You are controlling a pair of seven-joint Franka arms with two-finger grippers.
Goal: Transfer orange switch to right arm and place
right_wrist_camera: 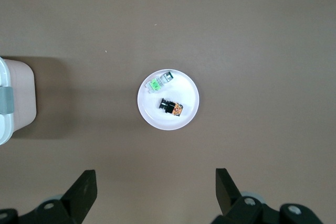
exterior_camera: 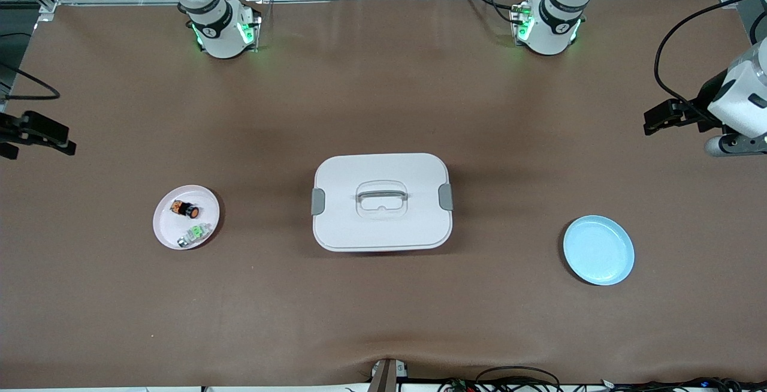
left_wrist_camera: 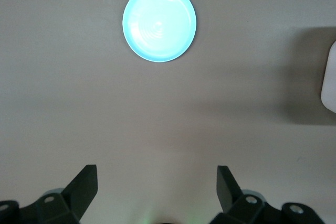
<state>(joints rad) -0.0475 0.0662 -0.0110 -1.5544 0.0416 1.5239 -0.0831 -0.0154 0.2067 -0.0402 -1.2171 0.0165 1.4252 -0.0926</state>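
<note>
Brown matting covers a wide table [exterior_camera: 120,320] seen from above, with two white robot arms based along its top edge. Toward the right arm's end sits a pale pink plate [exterior_camera: 166,224]. On it lies the orange switch [exterior_camera: 186,208], a tiny black cylinder on its side with an orange cap, and just beside it, nearer the camera, a small green-and-white component [exterior_camera: 195,234]. A white lidded box [exterior_camera: 382,201] stands mid-table; an empty light blue plate [exterior_camera: 598,250] lies toward the left arm's end.

The right gripper [right_wrist_camera: 156,192] hangs high over the pink plate, fingers spread wide and empty. The left gripper [left_wrist_camera: 157,188] hangs behind the blue plate, likewise wide and empty.

The switch looks light, rigid and smooth, likely to roll; pinching across its black barrel seems safest.
</note>
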